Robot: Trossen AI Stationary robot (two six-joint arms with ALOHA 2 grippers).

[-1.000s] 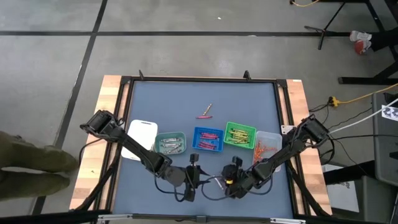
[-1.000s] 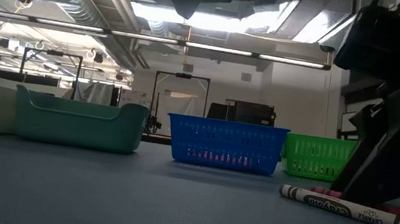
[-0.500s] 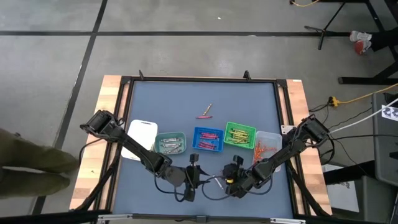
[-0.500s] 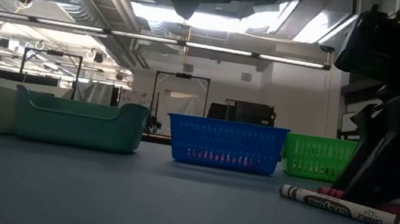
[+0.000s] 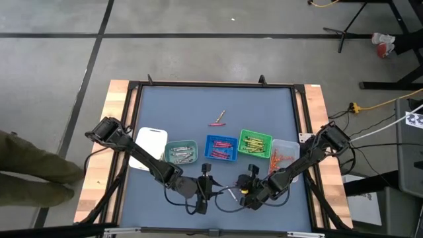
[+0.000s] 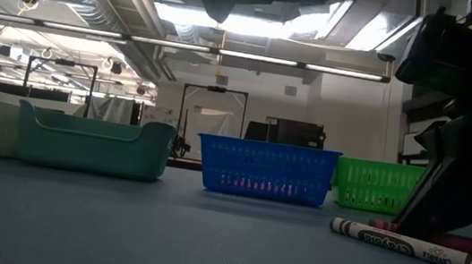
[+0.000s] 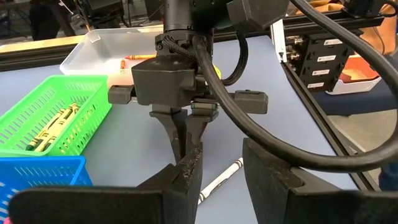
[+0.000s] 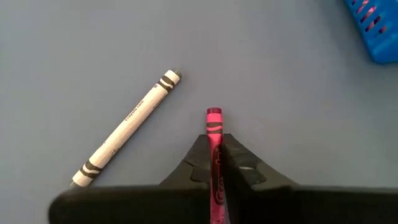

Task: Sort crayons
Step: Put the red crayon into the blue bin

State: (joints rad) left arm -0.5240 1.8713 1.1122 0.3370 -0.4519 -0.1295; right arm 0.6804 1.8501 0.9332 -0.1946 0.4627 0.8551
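Observation:
A pink crayon [image 8: 214,121] lies on the blue mat near the front edge, with my right gripper [image 8: 214,149] shut on it. Beside it lies a white crayon [image 8: 127,146], untouched, flat on its side. My left gripper [image 7: 224,177] hovers open just left of my right gripper [image 7: 186,148], with nothing between its fingers. A row of trays stands behind them: white [image 5: 149,147], teal [image 5: 180,152], blue [image 5: 221,147], green [image 5: 255,143] and clear [image 5: 284,153], several with sorted crayons. Two loose crayons [image 5: 218,119] lie farther back. My right gripper pinches the pink crayon's two long sides [image 8: 214,138] between its two fingers, back from the free end [image 8: 214,113] that sticks out past the fingertips. The fingers come from above, pointing down. The crayon lies flat on the mat [image 6: 466,243].
The white crayon [image 6: 411,246] lies close in front of the pink one. Open mat stretches behind the tray row up to the far frame. A person's leg [image 5: 26,168] shows off the table's left side.
My right gripper has shut on the pink crayon, staying low over the mat near the front edge. The crayon remains on the mat. The white crayon has not moved.

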